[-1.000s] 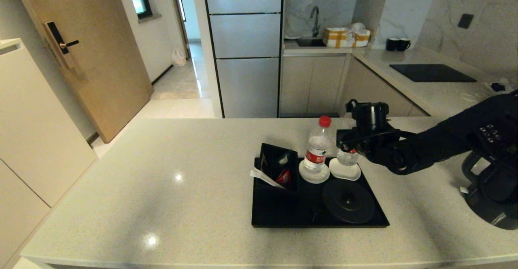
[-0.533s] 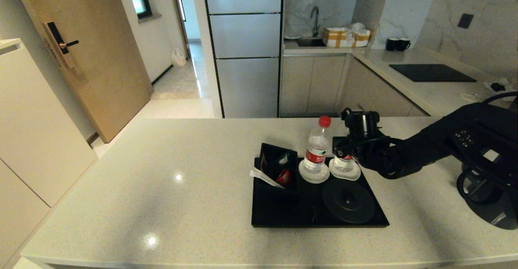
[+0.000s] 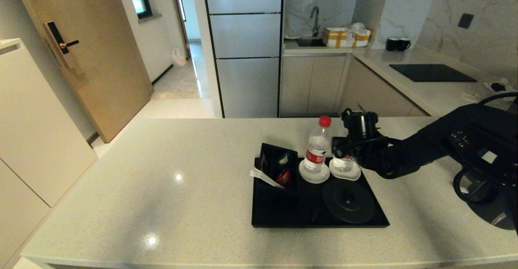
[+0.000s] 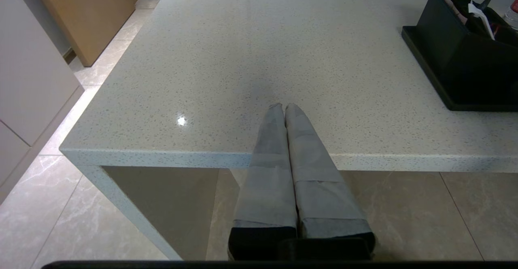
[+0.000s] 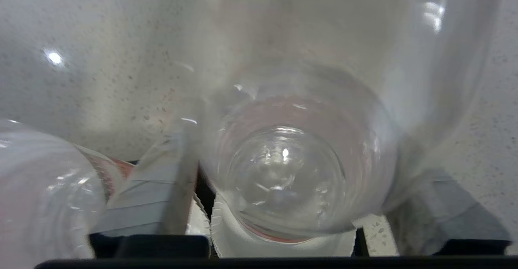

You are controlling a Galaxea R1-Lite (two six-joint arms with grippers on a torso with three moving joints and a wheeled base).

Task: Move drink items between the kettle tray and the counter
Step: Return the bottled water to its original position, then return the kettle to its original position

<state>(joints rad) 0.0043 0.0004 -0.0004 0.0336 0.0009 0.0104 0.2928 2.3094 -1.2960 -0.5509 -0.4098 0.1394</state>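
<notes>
Reaching in from the right, the right hand point(image 3: 343, 152) has its fingers open around a water bottle point(image 3: 344, 164) that stands on a white coaster point(image 3: 345, 174) at the far right corner of the tray point(image 3: 283, 216). In the right wrist view the clear bottle point(image 5: 295, 172) sits between the two grey fingers point(image 5: 162, 196), which are opening. A second bottle point(image 3: 317, 149) with a red cap stands upright on the other coaster point(image 3: 314, 175), just beside the first and nearer the middle of the tray's far edge. A round kettle base point(image 3: 349, 201) lies at the tray's near right corner, and a black box of sachets point(image 3: 276, 166) fills its far left corner. The tray rests on the surface point(image 3: 162, 188), near its middle. A dark kettle point(image 3: 485, 196) stands on the surface at its right edge, largely behind the arm. The left hand point(image 4: 284, 109) hangs over the near edge of the surface, well apart from the tray, its fingers pressed together with nothing between them.
</notes>
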